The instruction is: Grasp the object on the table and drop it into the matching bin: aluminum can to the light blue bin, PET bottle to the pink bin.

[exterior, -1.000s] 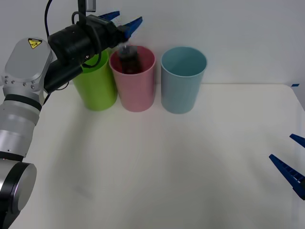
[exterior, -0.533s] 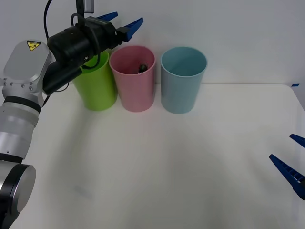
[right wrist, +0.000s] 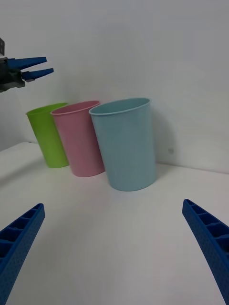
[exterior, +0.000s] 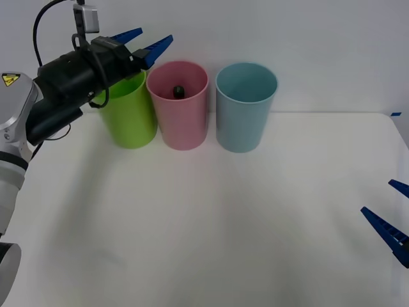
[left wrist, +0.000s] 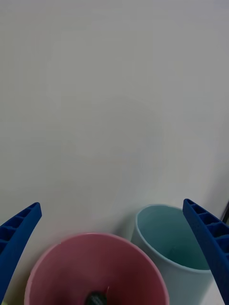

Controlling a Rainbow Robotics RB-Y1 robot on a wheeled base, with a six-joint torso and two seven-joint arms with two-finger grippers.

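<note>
One PET bottle [exterior: 178,91] lies inside your pink bin [exterior: 181,121], only its black cap showing down in the cup. That bin stands on the white table [exterior: 211,224] between the lime green cup [exterior: 130,118] and the light blue bin [exterior: 244,115], all three close in a row. Your left pincer [exterior: 142,43] hangs above the green cup's rim, just beside the pink bin, fingers spread and holding nothing. Your right pincer [exterior: 391,214] sits well apart at the table's right edge, fingers spread too.
</note>
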